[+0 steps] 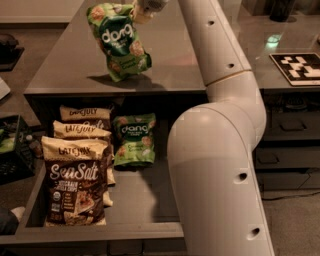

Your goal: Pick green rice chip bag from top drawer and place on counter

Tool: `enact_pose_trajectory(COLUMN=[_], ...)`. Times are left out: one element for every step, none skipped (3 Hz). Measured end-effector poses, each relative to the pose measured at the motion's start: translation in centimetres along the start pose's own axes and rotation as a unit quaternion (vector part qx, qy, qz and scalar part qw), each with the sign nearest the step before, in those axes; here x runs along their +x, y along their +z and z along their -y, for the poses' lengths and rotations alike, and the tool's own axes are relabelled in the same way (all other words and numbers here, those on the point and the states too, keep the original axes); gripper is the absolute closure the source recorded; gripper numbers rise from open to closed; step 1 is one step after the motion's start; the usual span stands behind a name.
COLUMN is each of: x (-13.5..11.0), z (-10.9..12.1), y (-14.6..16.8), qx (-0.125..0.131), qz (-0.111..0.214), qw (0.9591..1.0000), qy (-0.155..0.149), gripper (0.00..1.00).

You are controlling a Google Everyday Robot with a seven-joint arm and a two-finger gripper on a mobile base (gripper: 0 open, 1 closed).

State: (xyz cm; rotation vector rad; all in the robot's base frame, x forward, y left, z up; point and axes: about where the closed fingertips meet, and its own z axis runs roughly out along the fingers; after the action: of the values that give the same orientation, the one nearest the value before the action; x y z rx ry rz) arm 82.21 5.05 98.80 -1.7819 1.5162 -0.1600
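Green and crinkly, the chip bag (pixel 119 42) hangs tilted in the air over the near left part of the grey worktop (pixel 175 60), its shadow just below it. The pincer (pixel 146 7), at the top edge of the camera view, is letting go of the bag's upper right corner. I judge the bag light, soft and puffed with air, with brittle chips inside, so the flat sealed rim is the right hold, not the belly. A twin green bag (pixel 134 140) lies in the open drawer (pixel 150 210), right of the brown bags (pixel 75 185).
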Motion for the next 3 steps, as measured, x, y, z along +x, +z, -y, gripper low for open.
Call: enact_pose_trajectory(x=[0.00,0.00,0.00], z=[0.00,0.00,0.00], y=[0.00,0.01,0.01], qx=[0.000,0.000,0.000], qz=[0.000,0.000,0.000], qw=[1.0000,1.0000,1.0000], qy=[0.000,0.000,0.000], gripper=[0.59,0.36,0.13])
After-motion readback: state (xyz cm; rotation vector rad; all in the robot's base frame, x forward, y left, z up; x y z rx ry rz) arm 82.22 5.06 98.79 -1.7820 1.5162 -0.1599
